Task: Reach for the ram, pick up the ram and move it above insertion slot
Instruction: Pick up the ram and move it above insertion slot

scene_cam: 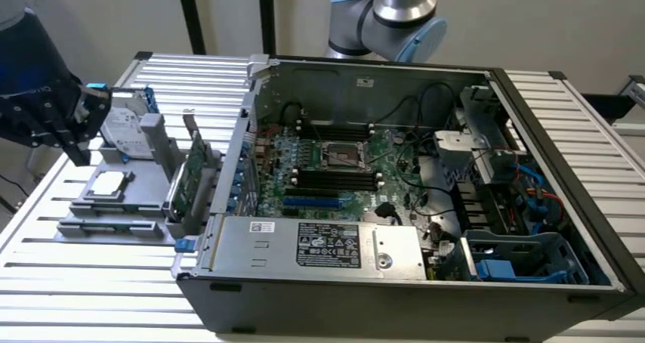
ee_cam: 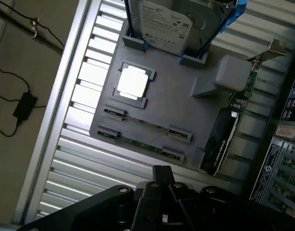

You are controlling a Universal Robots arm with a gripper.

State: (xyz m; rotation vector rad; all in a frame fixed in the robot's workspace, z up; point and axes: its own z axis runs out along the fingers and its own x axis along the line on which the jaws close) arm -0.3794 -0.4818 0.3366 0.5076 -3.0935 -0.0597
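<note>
Two thin green ram sticks lie edge-up and parallel in the clips of a grey holder (ee_cam: pixel 185 113): one ram (ee_cam: pixel 147 124) beside the processor chip, the other (ee_cam: pixel 140 144) at the holder's edge. My gripper (ee_cam: pixel 161 174) hangs above that edge, shut with nothing between its fingers and clear of both sticks. In the exterior view my gripper (scene_cam: pixel 77 152) is at the left, over the holder (scene_cam: pixel 136 199). The insertion slot (scene_cam: pixel 337 178) is one of several black strips on the motherboard inside the open computer case.
The holder also carries a silver hard drive (ee_cam: pixel 166 21), a square processor chip (ee_cam: pixel 134 82) and a green expansion card (ee_cam: pixel 229 130) standing on edge. The case wall (scene_cam: pixel 237 169) rises between holder and motherboard. Cables (scene_cam: pixel 413 184) and a blue slot (scene_cam: pixel 313 203) lie near the sockets.
</note>
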